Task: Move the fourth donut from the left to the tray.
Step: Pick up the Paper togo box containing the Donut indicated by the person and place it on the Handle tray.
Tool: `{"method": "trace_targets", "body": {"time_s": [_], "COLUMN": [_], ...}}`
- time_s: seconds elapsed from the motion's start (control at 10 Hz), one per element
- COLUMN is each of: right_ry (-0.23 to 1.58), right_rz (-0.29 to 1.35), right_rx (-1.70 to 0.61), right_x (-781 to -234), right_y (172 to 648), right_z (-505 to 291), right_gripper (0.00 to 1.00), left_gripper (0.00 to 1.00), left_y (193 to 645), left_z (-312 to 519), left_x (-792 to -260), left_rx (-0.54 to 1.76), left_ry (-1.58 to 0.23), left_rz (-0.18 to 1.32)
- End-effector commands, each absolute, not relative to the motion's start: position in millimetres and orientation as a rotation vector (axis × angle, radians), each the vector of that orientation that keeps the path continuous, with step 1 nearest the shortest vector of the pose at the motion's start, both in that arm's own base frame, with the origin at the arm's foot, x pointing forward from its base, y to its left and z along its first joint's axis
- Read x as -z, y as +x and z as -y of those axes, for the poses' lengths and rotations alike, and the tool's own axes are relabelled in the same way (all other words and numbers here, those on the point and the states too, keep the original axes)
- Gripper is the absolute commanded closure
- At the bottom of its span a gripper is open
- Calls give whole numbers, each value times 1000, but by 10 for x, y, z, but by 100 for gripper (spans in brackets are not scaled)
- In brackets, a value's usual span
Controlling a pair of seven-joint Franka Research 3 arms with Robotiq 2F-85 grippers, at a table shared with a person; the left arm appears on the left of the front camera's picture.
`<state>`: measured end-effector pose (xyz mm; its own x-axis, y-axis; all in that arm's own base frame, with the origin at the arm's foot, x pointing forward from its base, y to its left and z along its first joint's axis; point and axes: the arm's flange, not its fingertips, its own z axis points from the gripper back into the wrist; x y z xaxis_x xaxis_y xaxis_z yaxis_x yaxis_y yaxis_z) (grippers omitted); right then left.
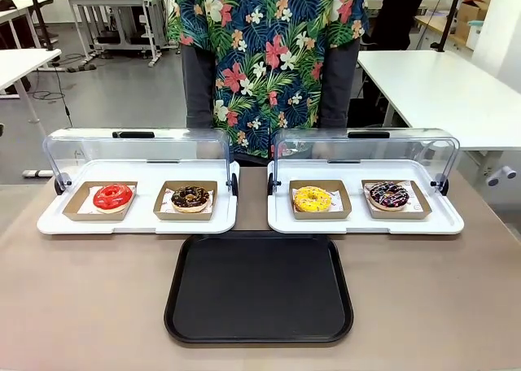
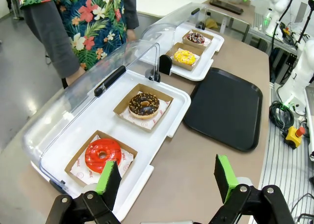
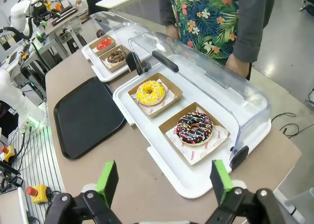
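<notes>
Both my pairs of jaws stand wide apart and grip nothing. My left gripper (image 2: pixel 166 177) hangs at the bottom of its wrist view, above the table edge near the red-glazed donut (image 2: pixel 102 154). My right gripper (image 3: pixel 163 181) hangs at the bottom of its own view, just short of the right display tray (image 3: pixel 196 182).

The fourth donut (image 3: pixel 195 128) sits right of centre in that view, chocolate with coloured sprinkles, on paper in its cardboard holder (image 3: pixel 167 123). The yellow-glazed donut (image 3: pixel 150 92) lies beside it, up and to the left. The clear lid (image 3: pixel 206 81) is swung up toward the person (image 3: pixel 216 17), which leaves the near side open to me.

The black tray (image 3: pixel 88 116) lies bare at the left of the frame, just beside the display tray, so I judge the carry short. The holder's brown rim looks the safer hold, not the glaze.
</notes>
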<state>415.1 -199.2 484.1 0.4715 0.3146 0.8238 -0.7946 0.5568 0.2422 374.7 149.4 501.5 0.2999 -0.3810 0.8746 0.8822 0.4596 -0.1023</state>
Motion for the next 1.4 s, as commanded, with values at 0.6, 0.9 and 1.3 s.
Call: {"method": "trace_targets", "body": {"time_s": [0.6,0.9,1.3], "right_ry": [689,689,689], "right_rz": [850,850,850], "right_rx": [-761,-761,-761], "right_x": [-4839,-4839,-4839], "right_y": [4175,4175,4175], "right_z": [1987,1987,1987], "right_gripper": [0,0,0], "left_gripper": [0,0,0], "left_y": [3754,3754,3754], "left_z": [-1503,-1503,-1503], "left_x": [-5062,-5062,-5062], "left_rx": [915,915,915], "left_ry": [-677,-677,-677], "left_rz": [907,907,907]}}
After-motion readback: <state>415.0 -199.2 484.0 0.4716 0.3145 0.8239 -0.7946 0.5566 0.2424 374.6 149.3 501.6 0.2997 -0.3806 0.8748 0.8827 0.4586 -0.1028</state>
